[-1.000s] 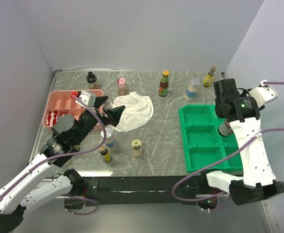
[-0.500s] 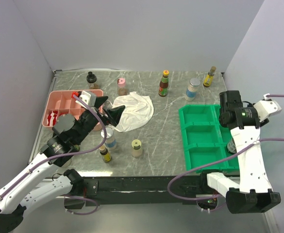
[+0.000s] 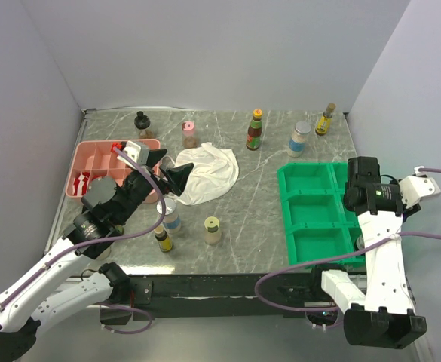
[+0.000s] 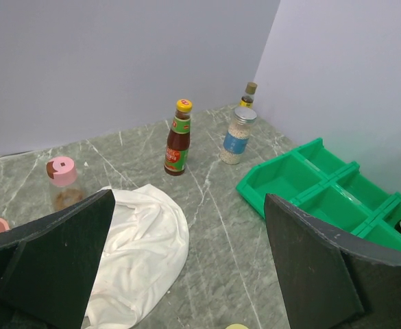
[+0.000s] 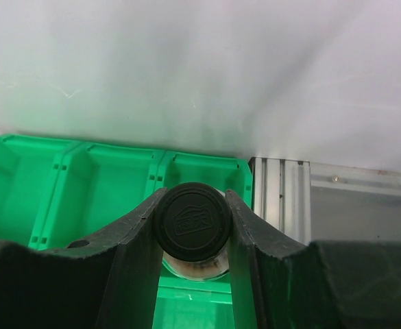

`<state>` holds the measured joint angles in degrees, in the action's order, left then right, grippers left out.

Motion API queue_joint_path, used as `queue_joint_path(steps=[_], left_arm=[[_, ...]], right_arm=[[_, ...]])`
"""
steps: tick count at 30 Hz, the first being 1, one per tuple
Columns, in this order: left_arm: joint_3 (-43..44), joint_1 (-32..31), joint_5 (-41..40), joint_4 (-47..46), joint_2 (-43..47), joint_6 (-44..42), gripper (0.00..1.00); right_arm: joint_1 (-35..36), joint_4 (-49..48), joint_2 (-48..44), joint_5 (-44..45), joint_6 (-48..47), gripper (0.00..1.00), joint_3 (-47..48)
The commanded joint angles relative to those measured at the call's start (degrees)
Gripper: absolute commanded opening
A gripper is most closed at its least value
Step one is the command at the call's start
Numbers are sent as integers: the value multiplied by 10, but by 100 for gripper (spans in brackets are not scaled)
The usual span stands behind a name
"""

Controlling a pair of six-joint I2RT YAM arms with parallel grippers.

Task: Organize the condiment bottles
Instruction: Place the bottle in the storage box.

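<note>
My right gripper [image 5: 192,209] was clamped on a black-capped bottle [image 5: 191,225] at the green tray [image 5: 83,185]; my left gripper [image 4: 188,205] hung spread wide near the white cloth [image 4: 145,240]

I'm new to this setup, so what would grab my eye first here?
The right hand, shut on a black-capped bottle over the bright green tray at the right. Next, the white cloth crumpled right of the pink tray, with a red-labelled bottle among those along the far edge of the table.

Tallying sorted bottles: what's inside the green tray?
One black-capped bottle, held by the right gripper, in the green tray's near-right compartment. Left compartments look bare; the arm covers the rest.
</note>
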<state>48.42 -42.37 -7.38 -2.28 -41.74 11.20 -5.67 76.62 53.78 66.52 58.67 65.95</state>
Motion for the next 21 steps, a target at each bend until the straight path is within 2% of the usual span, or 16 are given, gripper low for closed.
queue_joint_path(steps=[1, 9, 17, 21], left_arm=[[0, -3, -2, -13, 3, -9, 97], [-1, -3, -1, -14, 3, -8, 97], [1, -5, 0, -12, 1, -8, 97], [1, -5, 0, -13, 2, -8, 97]], right_arm=[[-17, -77, -20, 67, -10, 0, -23], [-50, -190, -21, 63, -58, 0, -70], [-85, -191, 9, 63, -47, 2, -65], [-86, -191, 13, 60, -43, 8, -74]])
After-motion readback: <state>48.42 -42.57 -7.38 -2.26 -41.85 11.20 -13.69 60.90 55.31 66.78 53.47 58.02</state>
